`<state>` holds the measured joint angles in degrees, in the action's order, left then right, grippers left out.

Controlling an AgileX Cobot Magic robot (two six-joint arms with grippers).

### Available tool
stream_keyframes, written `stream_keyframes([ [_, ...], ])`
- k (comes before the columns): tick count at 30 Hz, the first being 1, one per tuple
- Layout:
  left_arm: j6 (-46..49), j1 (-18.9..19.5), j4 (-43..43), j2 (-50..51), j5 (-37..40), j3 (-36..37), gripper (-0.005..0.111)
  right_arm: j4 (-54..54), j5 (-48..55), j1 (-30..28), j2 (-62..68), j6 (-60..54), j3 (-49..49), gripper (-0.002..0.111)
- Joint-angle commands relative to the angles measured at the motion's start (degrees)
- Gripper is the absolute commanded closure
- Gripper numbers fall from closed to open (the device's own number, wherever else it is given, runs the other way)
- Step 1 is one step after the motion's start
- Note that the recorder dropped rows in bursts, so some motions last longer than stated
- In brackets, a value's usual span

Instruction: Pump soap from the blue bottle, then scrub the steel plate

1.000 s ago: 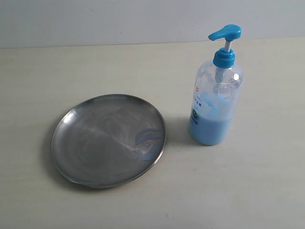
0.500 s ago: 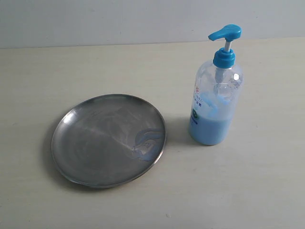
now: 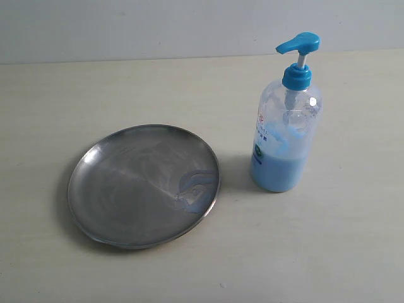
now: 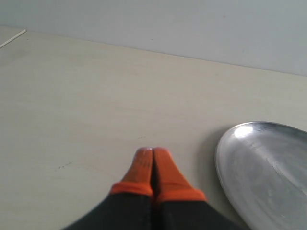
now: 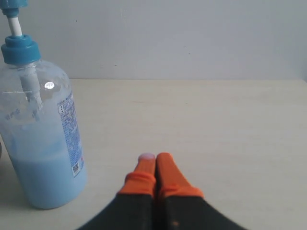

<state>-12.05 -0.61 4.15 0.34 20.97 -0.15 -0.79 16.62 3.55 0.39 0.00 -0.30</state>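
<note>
The steel plate (image 3: 144, 184) lies flat on the table, left of centre in the exterior view, with a pale-blue soap smear (image 3: 192, 191) near its right rim. The blue bottle (image 3: 285, 126) stands upright to the plate's right, its pump head raised. Neither arm shows in the exterior view. In the left wrist view my left gripper (image 4: 153, 152) is shut, orange fingertips pressed together and empty, with the steel plate's (image 4: 268, 167) rim beside it. In the right wrist view my right gripper (image 5: 154, 157) is shut and empty, well above the table, with the blue bottle (image 5: 41, 124) standing beside it, apart.
A pale wooden table (image 3: 328, 240) carries everything, and a light grey wall (image 3: 158, 25) runs along its far edge.
</note>
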Motion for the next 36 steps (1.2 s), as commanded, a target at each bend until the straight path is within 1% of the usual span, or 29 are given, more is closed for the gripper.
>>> stream_keyframes([
  [1, -0.2, 0.1, 0.3, -0.3, -0.5, 0.2, 0.107, 0.2, -0.8, -0.4, -0.4, 0.0, 0.3, 0.108],
  [36, -0.2, 0.1, 0.3, -0.3, -0.5, 0.2, 0.107, 0.2, -1.8, -0.3, -0.4, 0.0, 0.3, 0.108],
])
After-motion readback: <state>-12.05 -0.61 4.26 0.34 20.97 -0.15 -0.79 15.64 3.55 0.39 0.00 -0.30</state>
